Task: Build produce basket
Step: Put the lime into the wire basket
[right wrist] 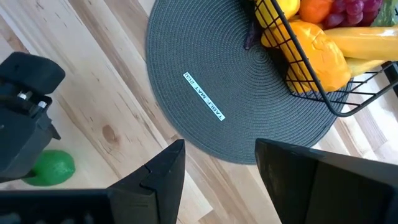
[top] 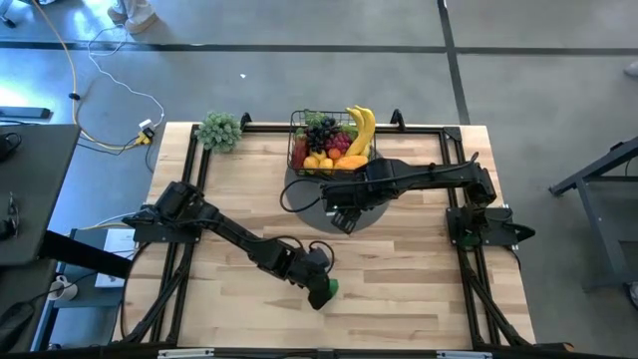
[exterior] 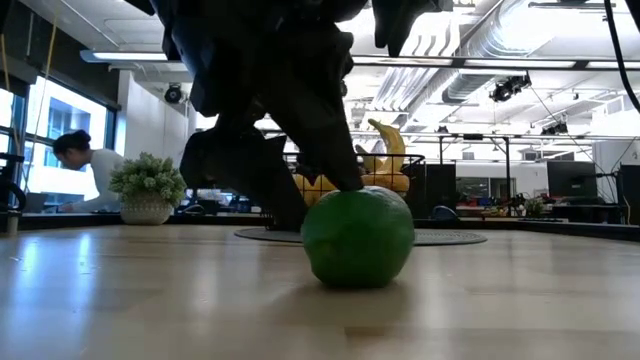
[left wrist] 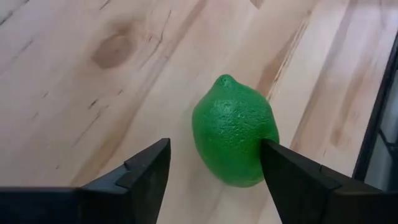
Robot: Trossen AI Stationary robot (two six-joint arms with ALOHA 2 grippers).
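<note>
A green lime (left wrist: 235,140) lies on its side on the bare wood near the table's front middle (top: 332,288). My left gripper (left wrist: 214,165) comes down on it at a slant, open, with one finger on each side of the lime. The black wire basket (top: 299,135) stands on the far part of a grey round mat (top: 302,191), filled with produce: bananas (top: 361,128), grapes, oranges. My right gripper (top: 344,217) hovers open above the mat's near part, in front of the basket, with nothing between its fingers (right wrist: 221,162). My left gripper has one finger (left wrist: 280,168) right at the lime's side (left wrist: 258,146); I cannot tell whether it touches. The other finger (left wrist: 149,168) stands apart from the lime, with bare wood between them. The lime rests on the table.
A pale green leafy bunch (top: 219,130) sits at the table's far left corner. Black frame rails (top: 184,189) run along the table's left, right and far edges. Bare wood lies left and right of the lime. A person (exterior: 75,160) sits in the room beyond the table.
</note>
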